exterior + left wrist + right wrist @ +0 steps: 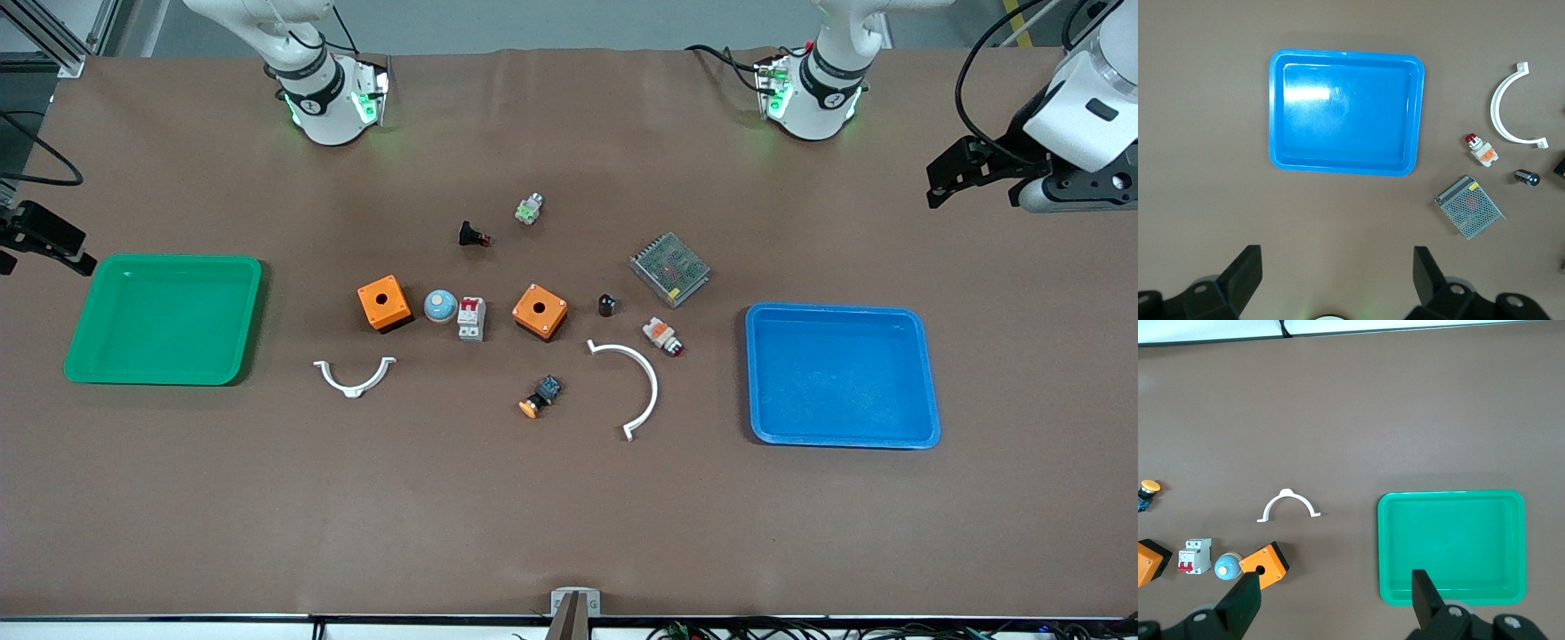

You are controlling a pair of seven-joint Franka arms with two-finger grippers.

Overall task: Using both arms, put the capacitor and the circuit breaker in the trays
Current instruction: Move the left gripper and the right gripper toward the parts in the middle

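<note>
So far we see nothing placed: the blue tray [843, 375] and the green tray [163, 317] are both empty, and both pickups remain. Our left gripper [1331, 283] hangs with fingers spread apart above bare table at the left arm's end, and our right gripper [1333, 603] is also spread, above the green tray's edge. The circuit breaker [471, 318] lies between two orange boxes [384, 303], well apart from both grippers. The capacitor [607, 306] lies beside the other orange box, toward the blue tray

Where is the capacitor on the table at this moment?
In the front view the capacitor lies on the table between an orange box and the metal mesh unit, just farther from the camera than the large white curved bracket.
</note>
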